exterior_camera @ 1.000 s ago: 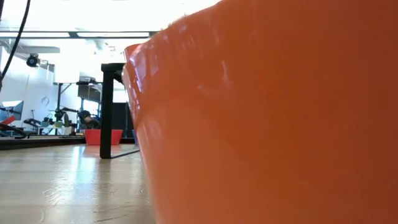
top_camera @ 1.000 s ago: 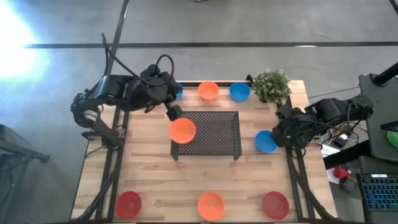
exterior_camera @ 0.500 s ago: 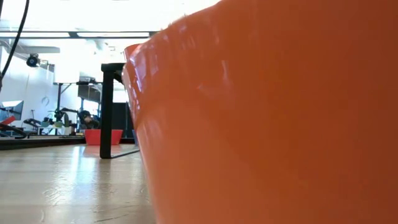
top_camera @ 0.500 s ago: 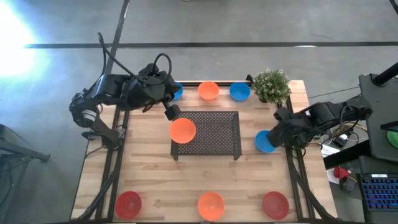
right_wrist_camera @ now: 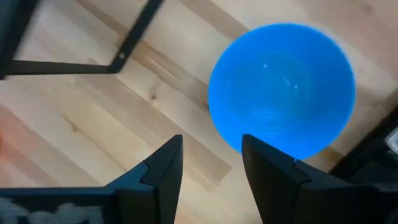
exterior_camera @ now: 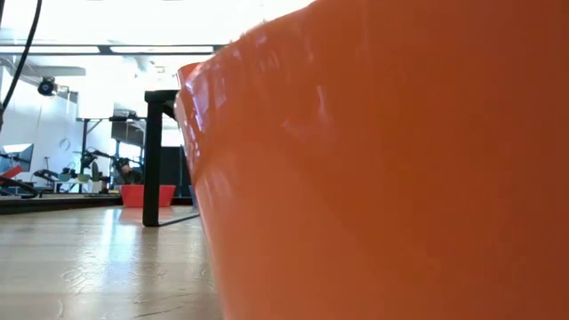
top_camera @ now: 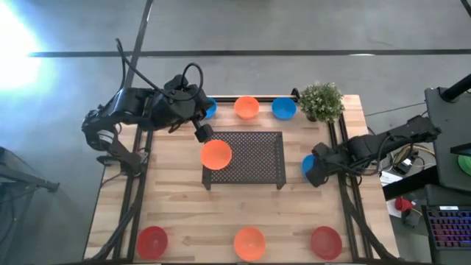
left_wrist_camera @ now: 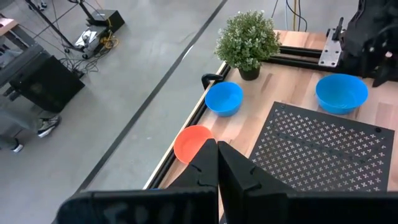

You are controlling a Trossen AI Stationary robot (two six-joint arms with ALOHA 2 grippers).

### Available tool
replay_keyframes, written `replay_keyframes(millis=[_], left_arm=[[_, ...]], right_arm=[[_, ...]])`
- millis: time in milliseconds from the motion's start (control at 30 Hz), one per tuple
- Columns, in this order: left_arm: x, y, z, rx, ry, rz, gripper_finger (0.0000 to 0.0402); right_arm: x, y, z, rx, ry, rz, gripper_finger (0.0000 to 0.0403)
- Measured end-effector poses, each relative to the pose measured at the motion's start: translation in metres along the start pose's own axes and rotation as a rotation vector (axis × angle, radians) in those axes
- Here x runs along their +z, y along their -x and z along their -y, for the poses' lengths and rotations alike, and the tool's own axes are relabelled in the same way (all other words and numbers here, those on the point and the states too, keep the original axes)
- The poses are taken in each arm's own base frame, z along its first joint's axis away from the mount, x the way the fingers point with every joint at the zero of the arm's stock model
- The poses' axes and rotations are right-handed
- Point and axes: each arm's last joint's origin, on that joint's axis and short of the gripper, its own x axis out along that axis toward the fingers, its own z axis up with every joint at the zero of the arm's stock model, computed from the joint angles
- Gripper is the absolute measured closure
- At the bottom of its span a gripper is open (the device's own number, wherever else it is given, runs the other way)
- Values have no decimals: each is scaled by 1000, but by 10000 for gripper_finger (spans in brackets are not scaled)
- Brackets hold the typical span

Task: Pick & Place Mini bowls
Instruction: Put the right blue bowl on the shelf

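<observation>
The right hand hangs over the right edge of the wooden tabletop, its fingers spread apart and holding nothing. Directly under it lies a small round blue plastic bowl, upright on the wood; in the right wrist view the near rim of this bowl sits just beyond the two dark fingertips, not between them, and no contact shows. From above, the hand covers most of that bowl, leaving only a blue sliver at its left.

The left hand is at the back left corner of the dark rectangular mesh rack, fingers pressed together with nothing between them in the left wrist view. A small round orange plastic bowl rests on the rack's left edge, just in front of this hand.

Along the tabletop's far edge stand another orange bowl, a second blue bowl and a small green potted plant. Near the front edge are a red bowl, an orange one and a second red one.
</observation>
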Motion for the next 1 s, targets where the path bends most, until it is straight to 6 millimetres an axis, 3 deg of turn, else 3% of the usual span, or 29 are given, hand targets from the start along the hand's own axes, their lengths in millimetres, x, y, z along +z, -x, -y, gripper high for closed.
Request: replay_keyframes(millis=[200, 400, 1000], left_arm=[[0, 0, 0, 0, 1, -1, 401], [0, 0, 0, 0, 9, 0, 401], [0, 0, 0, 1, 17, 0, 401]], right_arm=[[-5, -29, 0, 63, -23, -44, 239], [-10, -50, 10, 5, -60, -77, 238], [-19, -88, 30, -20, -13, -84, 251]])
